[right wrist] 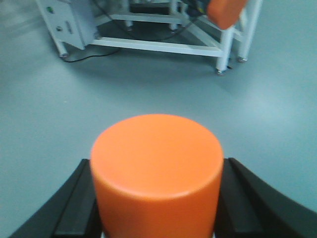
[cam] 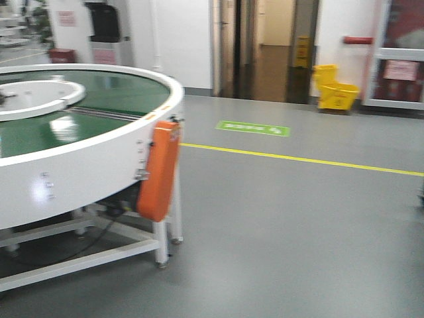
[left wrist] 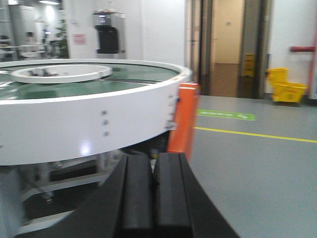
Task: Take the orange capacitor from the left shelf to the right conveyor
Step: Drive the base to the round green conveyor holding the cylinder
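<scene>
The orange capacitor point(right wrist: 156, 168) fills the bottom of the right wrist view, flat round top up, held over grey floor. My right gripper point(right wrist: 156, 208) is shut on it, a black finger pressed to each side. The right conveyor point(cam: 79, 169), a ring of dark green belt with white rim and white hub, stands at the left of the front view and spreads across the left wrist view as the conveyor point(left wrist: 89, 124). My left gripper point(left wrist: 153, 163) is shut with nothing in it, pointing at the conveyor's side wall. The left shelf is out of view.
A hard orange housing is fixed to the conveyor's white side wall, by the legs point(cam: 162, 245). A yellow floor line point(cam: 298, 159) and green floor sign point(cam: 253, 128) cross the grey floor. A yellow mop bucket point(cam: 334, 89) stands by the far doorway.
</scene>
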Controlling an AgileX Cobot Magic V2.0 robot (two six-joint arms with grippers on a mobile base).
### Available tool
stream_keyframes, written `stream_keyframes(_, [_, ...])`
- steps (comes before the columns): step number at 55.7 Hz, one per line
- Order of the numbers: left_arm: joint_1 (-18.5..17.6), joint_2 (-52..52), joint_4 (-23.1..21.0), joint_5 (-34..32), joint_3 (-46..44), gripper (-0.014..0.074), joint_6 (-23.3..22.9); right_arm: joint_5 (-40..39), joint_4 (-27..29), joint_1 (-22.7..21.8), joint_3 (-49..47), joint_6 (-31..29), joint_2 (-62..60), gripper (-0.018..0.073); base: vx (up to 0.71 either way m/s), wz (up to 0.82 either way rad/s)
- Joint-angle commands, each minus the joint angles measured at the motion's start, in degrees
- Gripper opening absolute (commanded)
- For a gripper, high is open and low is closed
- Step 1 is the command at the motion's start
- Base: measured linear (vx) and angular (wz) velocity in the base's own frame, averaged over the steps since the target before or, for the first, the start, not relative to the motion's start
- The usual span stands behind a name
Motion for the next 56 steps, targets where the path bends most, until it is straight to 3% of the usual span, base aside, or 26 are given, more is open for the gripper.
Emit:
stream_keyframes(1, [-0.3,-0.7,-0.3,-4.7,1.9,-0.0006,0.1,-4.1,-0.6,-0.1,-1.5,-0.2,-0.3,0.0323,0.18,0.70])
stream_keyframes(28, [-0.3,-0.7,-0.3,-4.7,1.9,-0.0006,0.1,-3.9,-0.6,-0.1,-1.5,-0.2,-0.3,0.0323,0.21,0.60])
stream_keyframes(56, [-0.3,-0.7,-0.3,-4.7,1.9,-0.0006,0.1,-3.7,-0.6,-0.1,-1.5,-0.2,-0.3,0.0323,0.28,0.17])
